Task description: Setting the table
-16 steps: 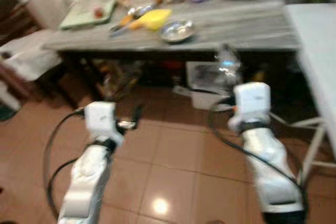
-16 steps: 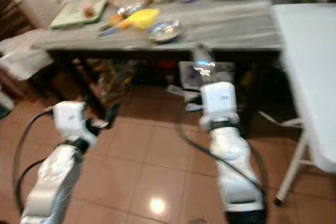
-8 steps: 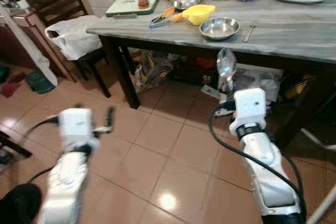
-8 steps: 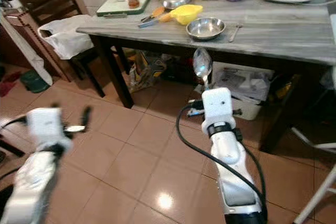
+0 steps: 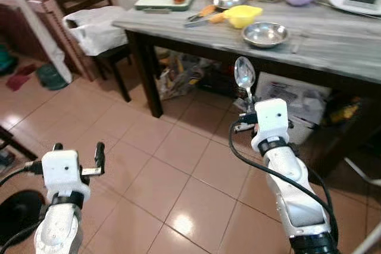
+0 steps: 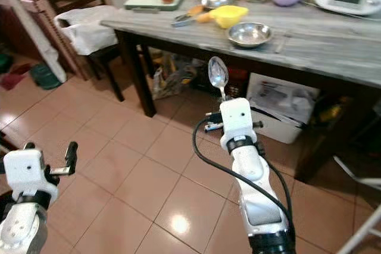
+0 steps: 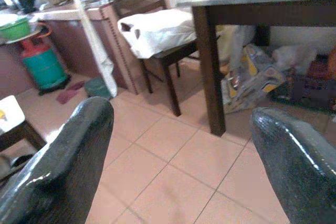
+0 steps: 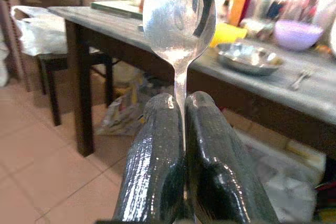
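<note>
The right gripper is pinching a spoon upright, bowl up, with the table top lying ahead and a little below it, while the left gripper is hanging wide open, farther off.

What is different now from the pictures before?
Mostly the camera moved: the table sits at a new angle in view and looks sharper now. The left arm has dropped lower, its tool open and empty. The right tool still pinches the spoon upright, short of the table. The steel bowl and yellow dish lie as before.
</note>
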